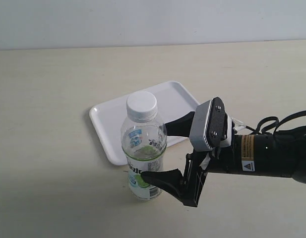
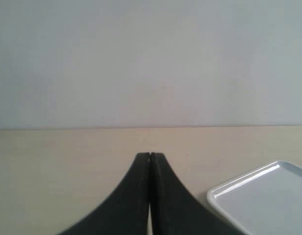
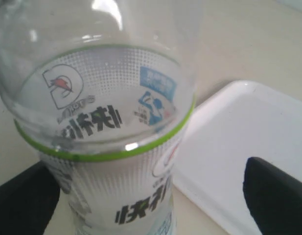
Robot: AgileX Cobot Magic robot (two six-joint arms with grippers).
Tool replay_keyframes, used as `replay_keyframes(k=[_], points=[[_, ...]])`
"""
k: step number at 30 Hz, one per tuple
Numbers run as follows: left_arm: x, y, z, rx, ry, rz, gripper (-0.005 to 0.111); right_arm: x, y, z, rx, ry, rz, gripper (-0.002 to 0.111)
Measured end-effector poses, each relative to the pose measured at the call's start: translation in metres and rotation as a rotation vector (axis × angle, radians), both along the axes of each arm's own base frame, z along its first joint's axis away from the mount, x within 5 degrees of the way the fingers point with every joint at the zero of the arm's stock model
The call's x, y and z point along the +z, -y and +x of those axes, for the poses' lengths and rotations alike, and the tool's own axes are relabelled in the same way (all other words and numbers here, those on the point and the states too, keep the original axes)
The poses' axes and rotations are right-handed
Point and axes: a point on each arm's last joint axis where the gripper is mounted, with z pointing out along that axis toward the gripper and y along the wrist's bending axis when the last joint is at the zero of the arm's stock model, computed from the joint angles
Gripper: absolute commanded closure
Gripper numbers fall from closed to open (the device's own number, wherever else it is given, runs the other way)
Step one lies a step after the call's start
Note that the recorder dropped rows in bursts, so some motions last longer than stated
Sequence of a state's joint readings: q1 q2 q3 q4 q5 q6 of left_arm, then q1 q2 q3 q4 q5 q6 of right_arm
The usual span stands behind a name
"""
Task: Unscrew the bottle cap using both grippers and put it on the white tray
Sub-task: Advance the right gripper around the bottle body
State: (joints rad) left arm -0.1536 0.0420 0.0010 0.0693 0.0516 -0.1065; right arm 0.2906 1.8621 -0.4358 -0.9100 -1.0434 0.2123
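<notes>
The bottle [image 1: 144, 148] stands upright on the table, just in front of the white tray [image 1: 118, 124]. The white bottle cap [image 1: 141, 106] sits on its neck. My right gripper [image 1: 155, 151] reaches in from the right at label height and is open, with one black finger on each side of the bottle. In the right wrist view the bottle [image 3: 106, 127] is close to the left finger; the far one stands apart from it, over the tray [image 3: 229, 142]. My left gripper [image 2: 150, 155] is shut on nothing and does not show in the exterior view.
A beige table [image 1: 48, 148] runs back to a pale wall [image 1: 143, 20]. One corner of the tray [image 2: 268, 196] shows in the left wrist view beside the shut fingers. The right arm with its cables [image 1: 272, 153] lies across the right side of the table.
</notes>
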Motion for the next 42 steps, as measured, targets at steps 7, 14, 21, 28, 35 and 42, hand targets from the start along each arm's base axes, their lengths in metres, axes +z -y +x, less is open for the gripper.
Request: replay_keyframes(k=[7,14,21,28,35,42], points=[[0.0000,0.0000,0.0000,0.000,0.000,0.000,0.107,0.0017,-0.0017,0.0023,0.020,0.015,0.000,0.012],[0.0000,0.0000,0.0000,0.000,0.000,0.000,0.107,0.0017,-0.0020,0.0016,0.014,-0.018,0.015,0.012],[0.0000,0.0000,0.0000,0.000,0.000,0.000,0.107,-0.0003,-0.0016,0.0006,0.022,-0.031,-0.005,0.012],[0.0000,0.0000,0.0000,0.000,0.000,0.000,0.107,-0.0009,-0.0013,0.0006,0.019,-0.035,-0.010,0.012],[0.0000,0.0000,0.0000,0.000,0.000,0.000,0.107,-0.0009,-0.0013,0.0006,0.020,-0.035,-0.010,0.012],[0.0000,0.0000,0.0000,0.000,0.000,0.000,0.107,-0.0009,-0.0014,0.0004,0.014,-0.051,-0.003,0.012]])
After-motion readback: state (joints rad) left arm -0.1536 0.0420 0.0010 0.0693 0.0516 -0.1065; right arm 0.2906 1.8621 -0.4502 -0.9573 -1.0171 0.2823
